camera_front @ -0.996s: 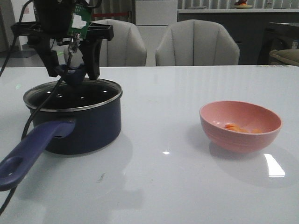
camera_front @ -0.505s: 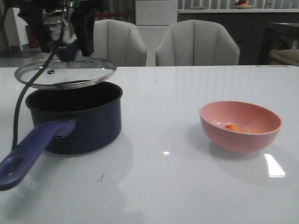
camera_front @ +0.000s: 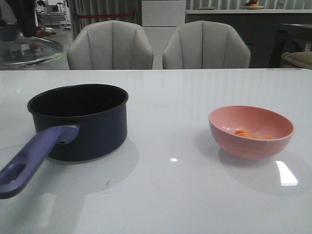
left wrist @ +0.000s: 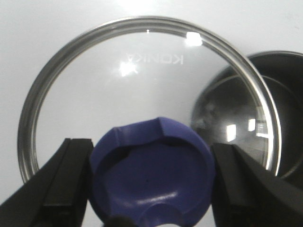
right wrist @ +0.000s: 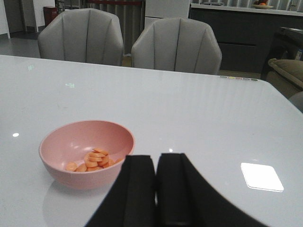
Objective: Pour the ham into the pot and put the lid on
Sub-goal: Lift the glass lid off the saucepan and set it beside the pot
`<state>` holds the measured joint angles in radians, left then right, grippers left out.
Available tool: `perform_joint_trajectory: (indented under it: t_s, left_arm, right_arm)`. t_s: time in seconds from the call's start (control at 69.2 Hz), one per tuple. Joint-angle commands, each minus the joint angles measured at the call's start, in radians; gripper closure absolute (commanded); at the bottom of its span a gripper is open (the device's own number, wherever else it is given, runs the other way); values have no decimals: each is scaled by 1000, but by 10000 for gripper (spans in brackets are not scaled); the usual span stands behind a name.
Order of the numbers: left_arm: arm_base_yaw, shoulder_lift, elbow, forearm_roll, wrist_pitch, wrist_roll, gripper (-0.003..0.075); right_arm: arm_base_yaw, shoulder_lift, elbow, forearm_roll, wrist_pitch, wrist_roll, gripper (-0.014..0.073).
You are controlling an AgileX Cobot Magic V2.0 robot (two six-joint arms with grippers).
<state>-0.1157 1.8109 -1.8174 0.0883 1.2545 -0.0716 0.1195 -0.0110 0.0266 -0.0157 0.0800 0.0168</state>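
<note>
The dark navy pot [camera_front: 85,124] stands uncovered at the table's left, its long handle [camera_front: 31,158] pointing toward the front left. The glass lid [camera_front: 30,50] hangs in the air above and left of the pot. In the left wrist view my left gripper [left wrist: 150,144] is shut on the lid's blue knob [left wrist: 151,175], with the glass [left wrist: 142,80] over the table and the pot [left wrist: 284,109] to one side. The ham [right wrist: 94,160] lies in the pink bowl [camera_front: 251,131] at the right. My right gripper [right wrist: 155,158] is shut on nothing beside that bowl [right wrist: 71,177].
Two grey chairs [camera_front: 158,46] stand behind the table's far edge. A dark counter [camera_front: 243,29] is at the back right. The white tabletop [camera_front: 168,112] between pot and bowl carries nothing.
The lid has come off the pot, risen and moved to the left with my left gripper. The pot now stands open. The bowl and ham have not moved.
</note>
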Motion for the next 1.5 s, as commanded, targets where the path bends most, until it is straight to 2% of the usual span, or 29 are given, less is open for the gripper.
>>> perform_joint_trajectory:
  t_s: [0.0, 0.116, 0.375, 0.693, 0.78, 0.895, 1.025, 1.386, 1.487]
  left_arm:
    - [68, -61, -30, -35, -43, 23, 480]
    - [135, -61, 2, -112, -75, 83, 480]
    - [226, -61, 227, -113, -233, 140, 480]
    - [246, -61, 496, -122, -530, 141, 479]
    - [246, -61, 526, -120, -574, 141, 478]
    - [246, -46, 531, -120, -568, 141, 462]
    - [246, -25, 531, -120, -535, 141, 404]
    - [238, -15, 531, -128, -503, 141, 150]
    - [238, -15, 527, -128, -487, 141, 117]
  right_arm:
    - [0, -20, -5, -12, -87, 0, 433]
    - [0, -20, -5, -12, -87, 0, 433]
    - [0, -20, -5, -12, -87, 0, 433]
    - [0, -20, -5, -12, -87, 0, 433]
    - [0, -20, -5, -12, -87, 0, 433]
    - [0, -20, -5, -12, -87, 0, 433]
    - [0, -20, -5, -12, -87, 0, 433]
    - [0, -20, -5, -12, -87, 0, 433]
    - [0, -20, -5, -12, -87, 0, 433]
